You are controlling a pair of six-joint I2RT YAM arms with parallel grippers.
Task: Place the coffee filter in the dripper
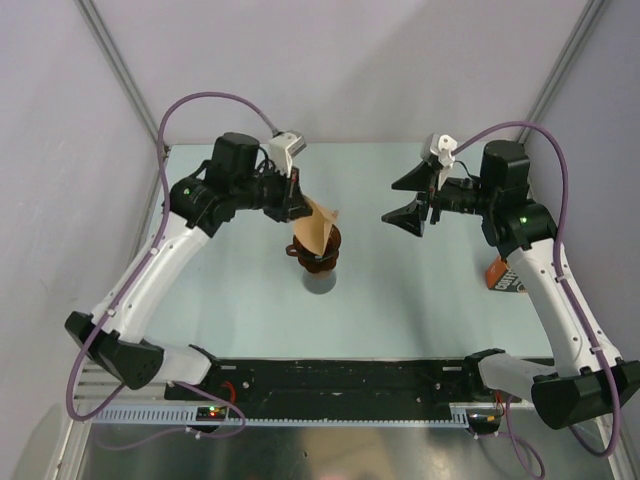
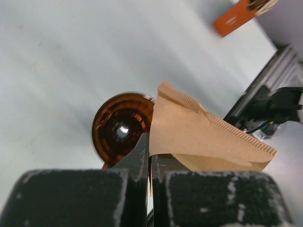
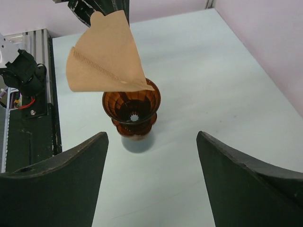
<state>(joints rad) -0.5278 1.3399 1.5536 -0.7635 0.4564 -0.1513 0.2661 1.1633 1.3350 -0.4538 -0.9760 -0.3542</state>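
Note:
A tan fan-shaped coffee filter (image 1: 318, 228) hangs in the air, folded flat and tilted, with its lower corner over the rim of the dripper (image 1: 319, 256). My left gripper (image 1: 297, 205) is shut on the filter's edge (image 2: 203, 137), the paper pinched between its fingers (image 2: 142, 156). The dripper (image 2: 120, 130) is a dark reddish-brown cone standing upright at the table's middle, with nothing inside it (image 3: 132, 111). From the right wrist view the filter (image 3: 106, 54) sits above and left of the dripper's mouth. My right gripper (image 1: 412, 200) stands open and holds nothing, to the right of the dripper (image 3: 152, 137).
An orange printed bag (image 1: 503, 275) lies by the right arm at the table's right edge, also seen as the orange bag (image 2: 239, 14). A greyish round shape (image 3: 137, 143) shows under the dripper. The black rail (image 1: 350, 375) runs along the near edge.

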